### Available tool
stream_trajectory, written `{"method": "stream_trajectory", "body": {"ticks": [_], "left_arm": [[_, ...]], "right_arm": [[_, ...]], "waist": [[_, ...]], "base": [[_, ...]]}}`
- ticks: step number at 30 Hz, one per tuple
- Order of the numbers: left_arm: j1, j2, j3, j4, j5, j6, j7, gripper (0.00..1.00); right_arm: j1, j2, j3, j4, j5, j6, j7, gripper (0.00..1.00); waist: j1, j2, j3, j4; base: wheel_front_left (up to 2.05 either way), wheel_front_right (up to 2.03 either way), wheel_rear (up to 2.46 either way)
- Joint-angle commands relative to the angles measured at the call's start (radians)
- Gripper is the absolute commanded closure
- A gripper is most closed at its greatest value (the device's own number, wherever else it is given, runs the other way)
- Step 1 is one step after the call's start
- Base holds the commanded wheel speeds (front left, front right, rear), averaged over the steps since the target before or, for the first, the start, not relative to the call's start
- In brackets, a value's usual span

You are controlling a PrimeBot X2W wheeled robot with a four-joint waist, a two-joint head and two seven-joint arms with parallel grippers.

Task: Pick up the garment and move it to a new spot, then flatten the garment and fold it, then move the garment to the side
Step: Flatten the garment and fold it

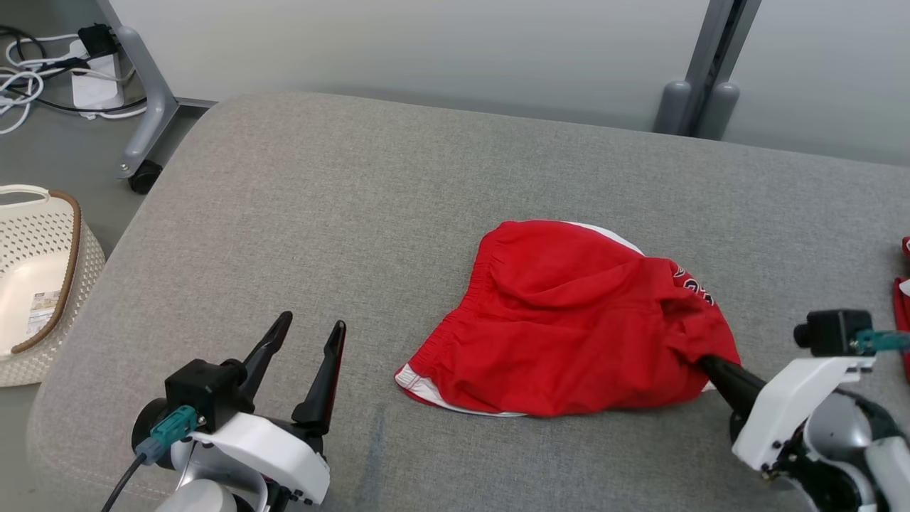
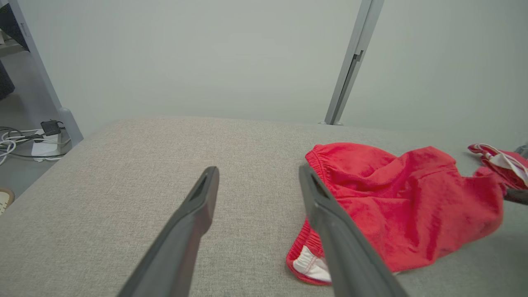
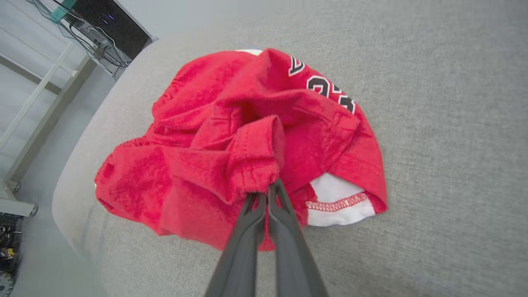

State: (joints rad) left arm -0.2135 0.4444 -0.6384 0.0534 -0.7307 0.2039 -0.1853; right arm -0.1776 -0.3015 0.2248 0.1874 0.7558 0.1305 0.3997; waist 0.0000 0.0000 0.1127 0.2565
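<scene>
The garment (image 1: 569, 320) is a pair of red shorts with white trim and black lettering, lying crumpled on the grey cushioned surface (image 1: 320, 213). My right gripper (image 3: 266, 187) is shut on a red hemmed fold at the garment's (image 3: 247, 136) near right edge; in the head view its dark fingers (image 1: 714, 370) disappear under the cloth. My left gripper (image 1: 313, 327) stands open and empty at the lower left, apart from the garment. In the left wrist view its fingers (image 2: 206, 194) point over the bare surface, with the garment (image 2: 404, 202) to their right.
A cream perforated basket (image 1: 35, 270) stands on the floor at the left. Cables and a wheeled frame leg (image 1: 142, 171) lie beyond the surface's far left corner. More red and white cloth (image 1: 903, 299) sits at the right edge. A grey post (image 1: 700, 99) rises behind.
</scene>
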Motion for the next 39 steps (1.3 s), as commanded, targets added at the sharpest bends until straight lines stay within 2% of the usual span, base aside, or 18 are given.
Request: {"method": "stream_trajectory", "body": {"ticks": [1, 5, 10, 14, 17, 22, 23, 24, 25, 29, 33, 34, 39], "left_arm": [[0.001, 0.002, 0.001, 0.000, -0.001, 0.002, -0.004, 0.00], [0.000, -0.005, -0.001, 0.001, -0.005, 0.003, -0.008, 0.00], [-0.032, -0.027, -0.010, 0.011, -0.002, -0.013, -0.013, 0.00], [-0.055, -0.053, -0.018, 0.031, -0.001, -0.028, -0.024, 0.00], [-0.076, -0.077, -0.027, 0.051, 0.001, -0.042, -0.033, 0.00], [-0.103, -0.106, -0.031, 0.091, 0.008, -0.061, -0.047, 0.00], [-0.108, -0.110, -0.031, 0.099, 0.009, -0.063, -0.050, 0.00], [-0.111, -0.113, -0.031, 0.106, 0.009, -0.064, -0.052, 0.00], [-0.111, -0.115, -0.031, 0.113, 0.009, -0.067, -0.052, 0.00], [-0.116, -0.117, -0.035, 0.133, 0.011, -0.071, -0.054, 0.00], [-0.100, -0.110, -0.040, 0.140, 0.011, -0.070, -0.053, 0.00], [-0.100, -0.110, -0.040, 0.140, 0.011, -0.070, -0.053, 0.00], [-0.080, -0.095, -0.045, 0.134, 0.011, -0.061, -0.044, 0.00]], "right_arm": [[0.005, -0.014, -0.014, -0.028, 0.012, 0.001, 0.022, 1.00], [0.003, -0.025, -0.085, -0.176, 0.091, 0.001, 0.186, 1.00], [-0.105, -0.024, -0.174, -0.207, 0.155, 0.001, 0.407, 1.00], [-0.241, -0.001, -0.234, -0.134, 0.157, 0.001, 0.523, 1.00], [-0.351, 0.018, -0.274, -0.048, 0.130, 0.001, 0.563, 1.00], [-0.490, 0.054, -0.290, 0.101, 0.060, 0.001, 0.531, 1.00], [-0.505, 0.060, -0.286, 0.132, 0.050, 0.001, 0.517, 0.91], [-0.518, 0.066, -0.287, 0.162, 0.038, 0.001, 0.495, 0.54], [-0.531, 0.072, -0.287, 0.187, 0.030, 0.001, 0.473, 0.00], [-0.538, 0.084, -0.264, 0.210, 0.054, 0.001, 0.384, 0.00], [-0.466, 0.042, -0.222, 0.142, 0.087, 0.001, 0.254, 0.00], [-0.466, 0.042, -0.222, 0.142, 0.087, 0.001, 0.254, 0.00], [-0.323, -0.024, -0.190, 0.017, 0.123, 0.001, 0.083, 0.00]], "waist": [[0.0000, 0.0000, 0.002, 0.002], [0.0000, 0.0000, 0.020, 0.012], [0.0000, 0.0000, 0.065, 0.037], [0.0000, 0.0000, 0.112, 0.067], [0.0000, 0.0000, 0.147, 0.091], [0.0000, 0.0000, 0.178, 0.113], [0.0000, 0.0000, 0.180, 0.113], [0.0000, 0.0000, 0.179, 0.112], [0.0000, 0.0000, 0.176, 0.110], [0.0000, 0.0000, 0.150, 0.092], [0.0000, 0.0000, 0.107, 0.061], [0.0000, 0.0000, 0.107, 0.061], [0.0000, 0.0000, 0.053, 0.015]], "base": [[0.00, 0.00, 0.00], [0.00, 0.00, 0.00], [0.00, 0.00, 0.00], [0.00, 0.00, 0.00], [0.00, 0.00, 0.00], [0.00, 0.00, 0.00], [0.00, 0.00, 0.00], [0.00, 0.00, 0.00], [0.00, 0.00, 0.00], [0.00, 0.00, 0.00], [0.00, 0.00, 0.00], [0.00, 0.00, 0.00], [0.00, 0.00, 0.00]]}}
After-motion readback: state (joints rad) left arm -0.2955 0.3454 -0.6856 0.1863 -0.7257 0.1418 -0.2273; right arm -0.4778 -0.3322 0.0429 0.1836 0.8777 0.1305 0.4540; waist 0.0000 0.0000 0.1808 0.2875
